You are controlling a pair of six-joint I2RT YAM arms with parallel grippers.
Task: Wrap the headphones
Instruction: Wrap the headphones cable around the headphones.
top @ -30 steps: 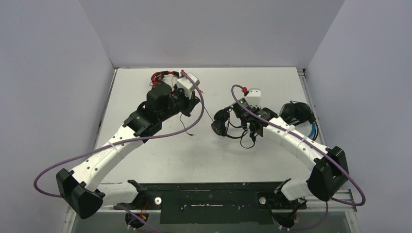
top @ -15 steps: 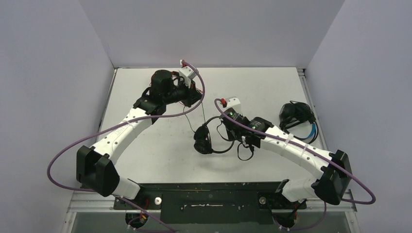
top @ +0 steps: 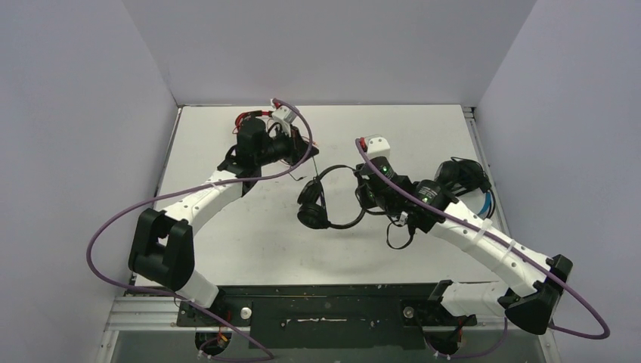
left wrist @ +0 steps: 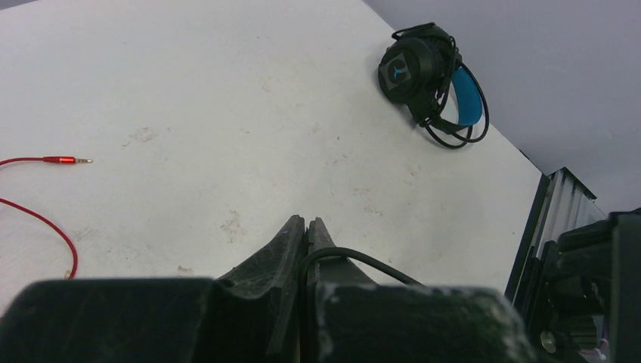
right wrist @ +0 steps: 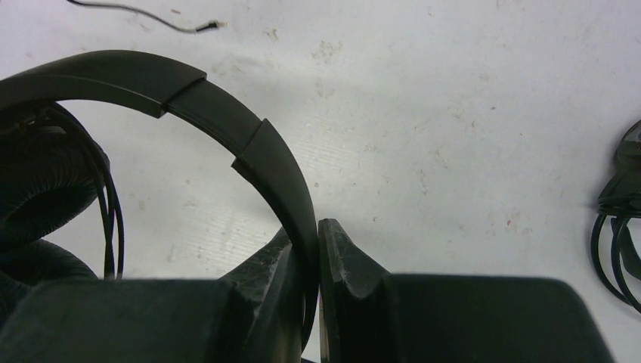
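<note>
Landmark: black headphones (top: pixel 323 206), mid-worktop (top: pixel 249 249), apparently lifted clear of it (shadow underneath).

Positions, left to right:
- red headphones (top: pixel 243 118): far left of the landmark, mostly hidden behind the left arm. Its red cord (left wrist: pixel 45 219) lies loose, unwrapped.
- left fingers (left wrist: pixel 305 227): up and left of the landmark, pressed fully together, pinching the thin black cable (left wrist: pixel 355 259).
- right fingers (right wrist: pixel 317 246): at the landmark's right side, clamped on its headband with almost no gap.
- blue-band headphones (top: pixel 462 178): well right of the landmark, cord looped close around it, untouched.

Risks:
- The cable spans the two arms. If they draw apart, it goes taut and either strains at the earcup or pulls out of the left pinch.
- The right hold is a narrow clamp on a curved, smooth band. The earcups hang to one side, so a quick turn could swing them and let the band slide through.
- Slack cable hangs under the right wrist and may snag there while winding.
- The left arm works just beside the red cord and could drag it.

Counts:
- headphones: 3 (1 red, 1 black, 1 blue-band)
- arms: 2
- finger pairs: 2, both closed, both loaded
- loose plugs seen: 2 (1 red, 1 black (right wrist: pixel 214 25))
</note>
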